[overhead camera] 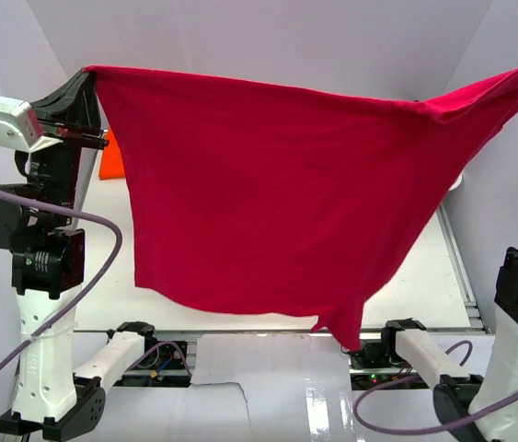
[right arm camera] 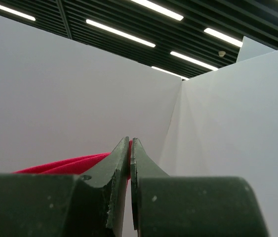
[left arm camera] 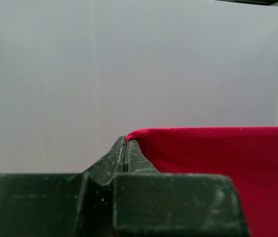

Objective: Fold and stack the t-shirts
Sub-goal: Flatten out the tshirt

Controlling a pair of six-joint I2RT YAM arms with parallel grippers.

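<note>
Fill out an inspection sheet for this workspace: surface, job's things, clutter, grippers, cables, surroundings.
Surface: white table, largely hidden behind the hanging cloth.
Job's things: red t-shirt held up and spread between the two arms, its lowest corner hanging near the table's near edge; orange t-shirt peeks out behind it at the left; no third shirt seen.
Clutter: nothing seen.
Grippers: left gripper shut on a top corner of the red t-shirt; right gripper shut on its other end.
Cables: purple-grey cables loop loosely beside each arm, clear of the shirt.
Surroundings: plain white walls; ceiling lights overhead.
</note>
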